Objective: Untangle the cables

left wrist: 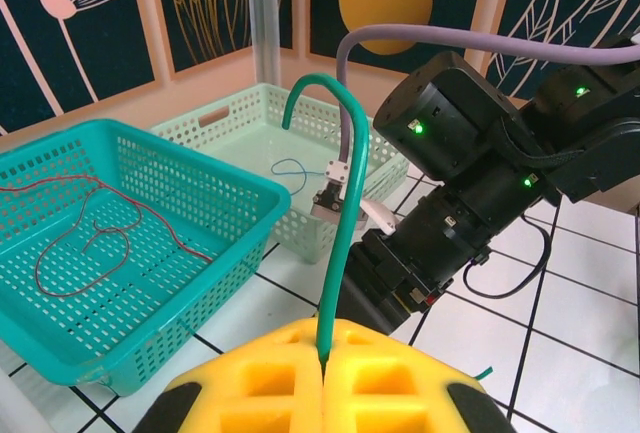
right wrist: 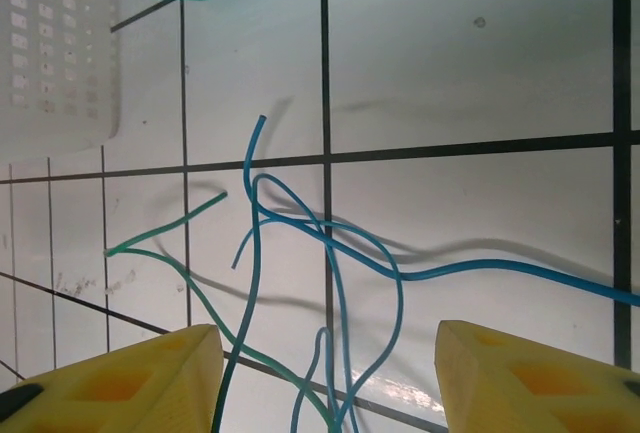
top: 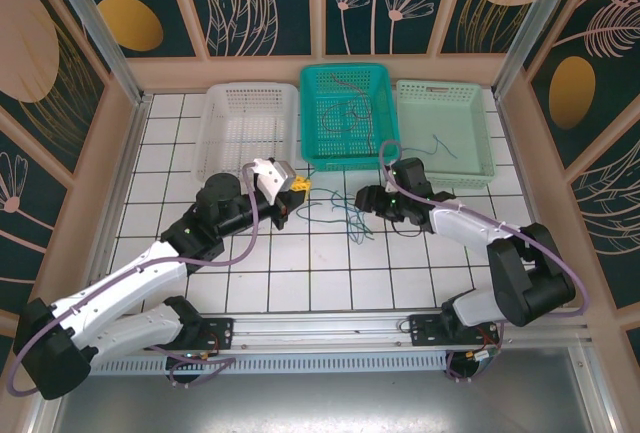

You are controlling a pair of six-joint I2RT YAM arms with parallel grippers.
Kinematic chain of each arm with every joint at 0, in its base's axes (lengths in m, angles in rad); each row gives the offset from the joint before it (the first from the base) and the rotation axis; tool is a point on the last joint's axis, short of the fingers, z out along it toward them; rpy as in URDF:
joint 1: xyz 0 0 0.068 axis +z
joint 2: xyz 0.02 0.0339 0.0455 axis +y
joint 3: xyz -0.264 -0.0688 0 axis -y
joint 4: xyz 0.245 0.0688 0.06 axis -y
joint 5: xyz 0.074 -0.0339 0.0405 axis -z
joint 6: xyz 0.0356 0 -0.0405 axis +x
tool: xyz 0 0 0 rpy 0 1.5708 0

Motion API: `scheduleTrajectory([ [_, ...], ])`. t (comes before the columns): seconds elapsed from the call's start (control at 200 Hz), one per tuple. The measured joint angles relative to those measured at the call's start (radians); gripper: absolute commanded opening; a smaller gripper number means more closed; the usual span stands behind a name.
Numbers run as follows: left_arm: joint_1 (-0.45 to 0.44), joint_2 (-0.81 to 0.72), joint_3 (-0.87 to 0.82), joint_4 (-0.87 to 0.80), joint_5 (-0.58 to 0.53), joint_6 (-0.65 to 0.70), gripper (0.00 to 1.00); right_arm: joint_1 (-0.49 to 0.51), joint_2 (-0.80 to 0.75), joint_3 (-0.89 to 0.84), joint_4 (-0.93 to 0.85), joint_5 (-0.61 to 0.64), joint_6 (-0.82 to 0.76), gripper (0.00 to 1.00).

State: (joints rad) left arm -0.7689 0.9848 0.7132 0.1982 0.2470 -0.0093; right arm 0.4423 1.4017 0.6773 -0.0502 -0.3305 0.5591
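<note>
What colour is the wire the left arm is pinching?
Green wire, best seen in the left wrist view.

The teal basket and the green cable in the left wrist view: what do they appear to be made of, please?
Teal basket: probably moulded plastic, slightly glossy; walls and floor are one regular grid of holes in uniform colour. Green cable: likely plastic-sheathed wire, smooth and fairly matte; it holds a curved hook shape.

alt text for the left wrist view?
The yellow left hand is shut on a green cable that rises and hooks over. Left of it, a teal basket holds a red cable; behind, a pale green basket holds a blue cable. The black right arm stands at right.
</note>
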Motion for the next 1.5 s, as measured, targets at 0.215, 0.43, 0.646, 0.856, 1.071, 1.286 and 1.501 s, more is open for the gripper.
scheduleTrajectory([
  [0.215, 0.000, -0.006, 0.000, 0.004, -0.013, 0.006, 0.00, 0.000, 0.014, 0.000, -0.008, 0.023, -0.002, 0.36],
  [0.43, 0.000, -0.044, 0.000, 0.006, -0.080, 0.010, 0.00, 0.001, 0.020, -0.026, -0.026, 0.046, -0.026, 0.07],
  [0.646, 0.000, -0.068, 0.000, 0.008, -0.142, 0.026, 0.00, 0.001, 0.004, -0.068, -0.048, 0.077, -0.030, 0.00],
  [0.856, 0.000, -0.095, 0.000, 0.008, -0.149, 0.043, 0.00, 0.001, -0.014, -0.094, -0.063, 0.098, -0.034, 0.13],
  [1.071, 0.000, -0.061, 0.001, 0.008, -0.138, 0.041, 0.00, 0.005, -0.181, -0.111, -0.058, 0.127, -0.069, 0.49],
  [1.286, 0.000, -0.003, 0.020, 0.006, -0.198, 0.019, 0.00, 0.022, -0.386, -0.199, -0.052, 0.147, -0.082, 0.51],
  [1.501, 0.000, 0.026, 0.059, 0.007, -0.222, -0.005, 0.00, 0.114, -0.448, -0.228, -0.054, 0.147, -0.078, 0.56],
])
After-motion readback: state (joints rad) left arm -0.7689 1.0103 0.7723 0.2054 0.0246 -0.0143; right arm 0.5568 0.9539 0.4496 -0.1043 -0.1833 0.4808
